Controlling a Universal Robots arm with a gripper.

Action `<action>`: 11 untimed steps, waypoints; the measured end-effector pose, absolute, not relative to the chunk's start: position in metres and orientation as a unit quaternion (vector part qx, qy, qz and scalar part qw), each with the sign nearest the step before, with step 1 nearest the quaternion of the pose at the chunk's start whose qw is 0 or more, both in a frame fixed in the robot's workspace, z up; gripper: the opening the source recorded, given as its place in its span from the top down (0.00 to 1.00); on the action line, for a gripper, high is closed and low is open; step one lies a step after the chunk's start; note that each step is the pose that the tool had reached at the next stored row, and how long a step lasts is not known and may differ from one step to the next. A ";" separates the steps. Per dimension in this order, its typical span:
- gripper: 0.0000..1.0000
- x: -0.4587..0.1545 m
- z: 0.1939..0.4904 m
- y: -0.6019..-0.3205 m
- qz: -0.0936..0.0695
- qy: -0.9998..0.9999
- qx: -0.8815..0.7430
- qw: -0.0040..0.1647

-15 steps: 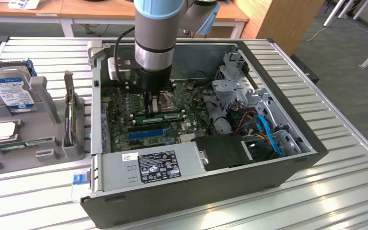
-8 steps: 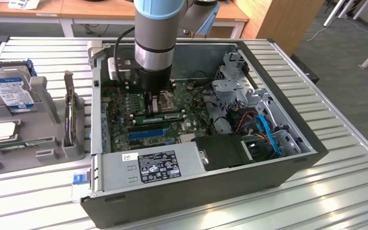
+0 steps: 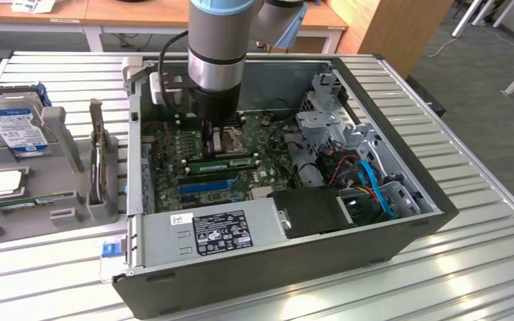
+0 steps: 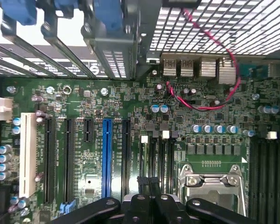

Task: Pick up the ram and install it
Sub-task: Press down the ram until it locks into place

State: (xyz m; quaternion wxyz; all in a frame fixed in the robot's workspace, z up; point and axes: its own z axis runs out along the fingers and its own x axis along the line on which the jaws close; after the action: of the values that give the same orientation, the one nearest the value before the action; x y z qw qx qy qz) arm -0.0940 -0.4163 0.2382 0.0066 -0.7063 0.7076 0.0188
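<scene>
We see the arm reaching down into the open computer case (image 3: pixel 400 221) that lies on the slatted metal counter (image 3: pixel 489 267), with its claw (image 4: pixel 150 183) low over the motherboard (image 4: pixel 130 116). In the wrist view the claw's two dark fingers (image 4: pixel 143 183) are pressed together just beside the empty CPU socket (image 4: pixel 212 179), right over a black memory slot, and nothing is pinched between them. In the exterior view a long green ram stick (image 3: pixel 224 160) lies seated in the slots beside the socket, just in front of the arm. On the exterior view's left, a grey holder (image 3: pixel 34 194) carries a hard drive (image 3: pixel 16 127) and a square processor chip (image 3: pixel 7 182).
</scene>
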 end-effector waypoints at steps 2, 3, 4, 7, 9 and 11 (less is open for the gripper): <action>0.90 -0.094 0.244 -0.416 0.019 0.708 -0.706 0.007; 0.90 -0.094 0.247 -0.416 0.019 0.708 -0.706 0.007; 0.90 -0.094 0.250 -0.416 0.019 0.708 -0.706 0.007; 0.90 -0.094 0.260 -0.416 0.019 0.708 -0.706 0.007; 0.90 -0.094 0.269 -0.416 0.019 0.708 -0.706 0.007; 0.90 -0.094 0.278 -0.416 0.019 0.708 -0.706 0.007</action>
State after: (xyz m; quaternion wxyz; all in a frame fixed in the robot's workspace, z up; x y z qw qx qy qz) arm -0.0940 -0.4163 0.2779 0.0066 -0.7063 0.7076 0.0188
